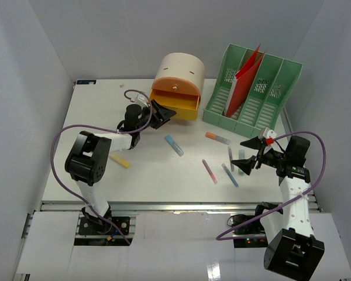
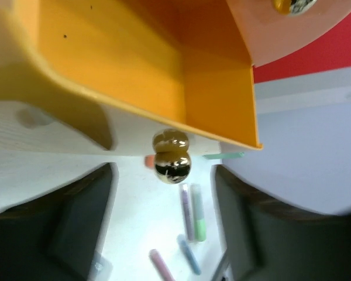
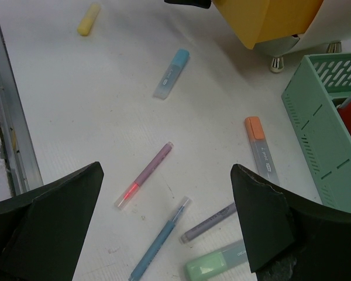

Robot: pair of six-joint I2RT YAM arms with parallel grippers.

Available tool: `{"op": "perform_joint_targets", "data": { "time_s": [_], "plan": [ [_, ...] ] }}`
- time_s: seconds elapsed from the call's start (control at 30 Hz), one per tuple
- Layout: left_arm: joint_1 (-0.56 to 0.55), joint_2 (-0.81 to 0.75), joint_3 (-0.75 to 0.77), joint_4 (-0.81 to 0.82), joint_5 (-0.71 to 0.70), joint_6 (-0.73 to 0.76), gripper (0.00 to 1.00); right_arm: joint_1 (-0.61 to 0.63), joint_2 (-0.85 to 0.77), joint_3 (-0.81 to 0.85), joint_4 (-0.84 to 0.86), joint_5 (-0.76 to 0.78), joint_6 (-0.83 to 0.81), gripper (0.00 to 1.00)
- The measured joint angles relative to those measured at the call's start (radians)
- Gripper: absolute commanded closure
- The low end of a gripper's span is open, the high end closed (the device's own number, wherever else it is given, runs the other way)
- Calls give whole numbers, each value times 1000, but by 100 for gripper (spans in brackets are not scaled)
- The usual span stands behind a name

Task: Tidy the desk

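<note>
On the white desk [image 1: 88,117] lie a blue highlighter [image 1: 174,144], an orange highlighter [image 1: 217,138], a pink pen [image 1: 209,171], a blue pen [image 1: 229,174], a purple pen [image 1: 230,158], a green highlighter [image 1: 241,161] and a yellow highlighter [image 1: 120,161]. The cream drawer unit [image 1: 181,70] has its yellow drawer [image 1: 176,102] pulled out. My left gripper [image 1: 161,114] is open at the drawer front. In the left wrist view the gold knob [image 2: 172,167] sits between the spread fingers [image 2: 76,228], touching neither. My right gripper [image 1: 250,155] hangs open above the pens, holding nothing.
A green file rack [image 1: 251,91] with a red folder [image 1: 245,76] stands at the back right, next to the drawer unit. In the right wrist view the pink pen [image 3: 143,175], blue pen [image 3: 161,239] and purple pen [image 3: 209,222] lie below my right gripper [image 3: 164,222].
</note>
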State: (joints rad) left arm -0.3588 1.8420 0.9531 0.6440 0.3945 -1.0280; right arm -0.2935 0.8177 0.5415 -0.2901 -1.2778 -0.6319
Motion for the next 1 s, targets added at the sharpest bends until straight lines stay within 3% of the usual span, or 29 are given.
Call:
{"op": "perform_joint_targets", "data": {
  "time_s": [0.13,0.27,0.43,0.57,0.7,1.0],
  "plan": [
    [0,-48,-2,-72,6,63,10,1,0,0,-1,24,-6,3],
    [0,-203,-53,-161,-1,149,9,66,35,13,-29,118,-22,2],
    [1,-532,-150,-342,-45,273,7,332,173,110,-140,427,-54,2],
    [4,-751,-231,-443,-101,333,5,438,237,167,-158,648,-25,9],
    [12,-986,-350,-576,-151,355,5,575,329,207,-97,842,-10,10],
    [16,-1174,-402,-816,-177,355,4,597,729,454,-86,956,-166,10]
  ]
}}
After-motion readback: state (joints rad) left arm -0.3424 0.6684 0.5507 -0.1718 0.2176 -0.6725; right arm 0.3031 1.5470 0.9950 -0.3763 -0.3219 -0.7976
